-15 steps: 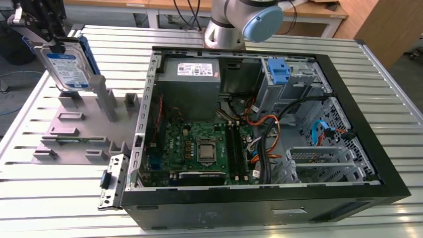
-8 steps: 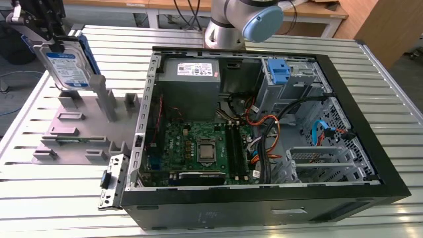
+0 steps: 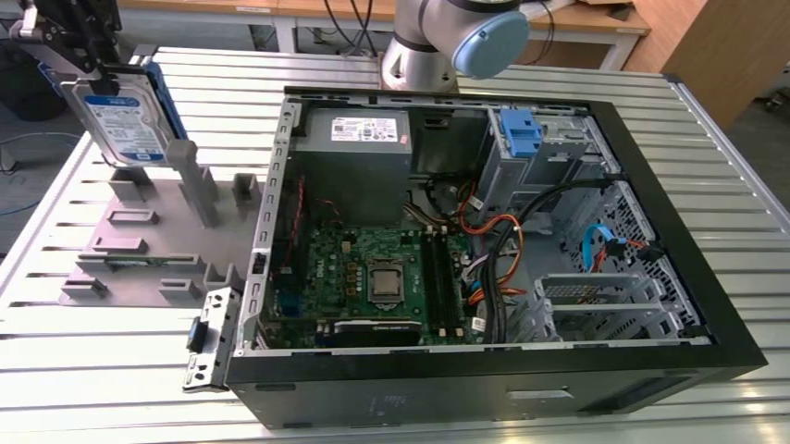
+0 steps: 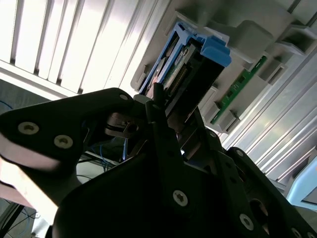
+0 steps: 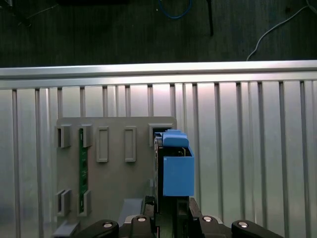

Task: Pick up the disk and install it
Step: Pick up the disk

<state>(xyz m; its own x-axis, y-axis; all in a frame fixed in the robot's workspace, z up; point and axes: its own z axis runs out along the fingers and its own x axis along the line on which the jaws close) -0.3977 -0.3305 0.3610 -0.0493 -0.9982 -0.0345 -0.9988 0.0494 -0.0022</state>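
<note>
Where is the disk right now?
At the exterior view's upper left, the disk is held upright in the gripper, over the grey holder tray and beside the open computer case.

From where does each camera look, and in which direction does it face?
Exterior view: high, looking down on the black computer case and slatted metal table; the arm's blue-capped joint and the claw show.
First wrist view: above the claw, looking down past it onto the grey plastic fixture plate.
Second wrist view: beside the claw, looking along its black fingers.
All three share the disk, a silver hard drive in a blue plastic carrier, gripped by the claw.
</note>
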